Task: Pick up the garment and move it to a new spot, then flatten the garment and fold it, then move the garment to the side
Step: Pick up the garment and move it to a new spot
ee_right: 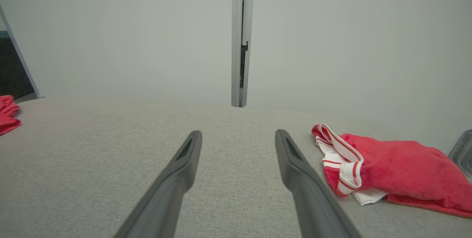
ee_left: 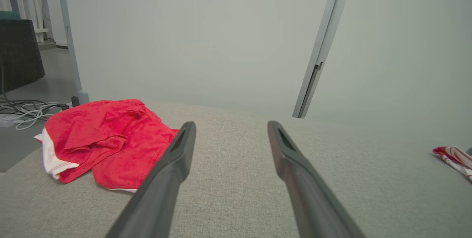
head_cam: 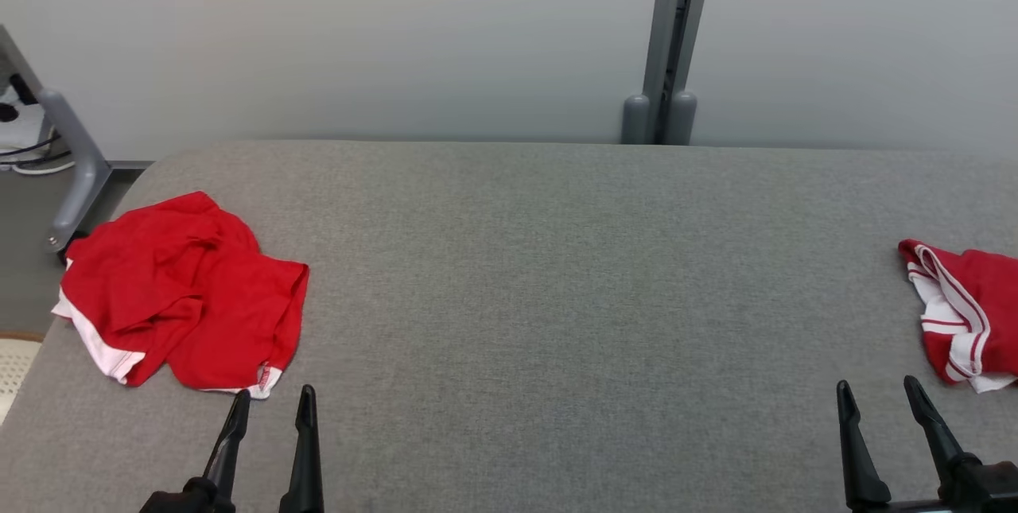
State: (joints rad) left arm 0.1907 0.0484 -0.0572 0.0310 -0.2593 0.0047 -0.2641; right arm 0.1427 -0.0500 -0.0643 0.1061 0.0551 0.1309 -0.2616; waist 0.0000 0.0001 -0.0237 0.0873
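Table (head_cam: 557, 298) is covered in a grey woven fabric with a fine weave, matte, and a rounded far-left corner. Behind it is a smooth pale wall (head_cam: 398, 36) split by a vertical grey metal post (head_cam: 672, 36).

Two garments are on the table and I can't tell which one is the target:
- crumpled red garment (head_cam: 187, 290) at the left edge. It's soft knit, bunched into a loose heap with deep folds, with a white band along the lower hem. The left wrist view (ee_left: 110, 138) shows stitched seams and a short flap folded over. It shows as a red sliver at the far left of the right wrist view (ee_right: 7, 114).
- red striped garment (head_cam: 966, 298) at the right edge, partly cut off by the frame. It's a fuzzier red cloth, lying flatter, with a white ribbed band carrying thin red stripes curled over on its inner side (ee_right: 398, 164). It's just visible at the far right of the left wrist view (ee_left: 453, 157).

The two are well apart, with bare table between them.

Left gripper (head_cam: 274, 394): fingers spread, nothing between them (ee_left: 231, 124). In the head view its outer fingertip sits right by the crumpled garment's white hem corner, and I can't tell if it touches.

Right gripper (head_cam: 876, 382): fingers spread, empty (ee_right: 239, 132), with the striped garment just beside it on the outer side.

Loose cables (ee_left: 22, 112) lie on the floor past the table's left end.
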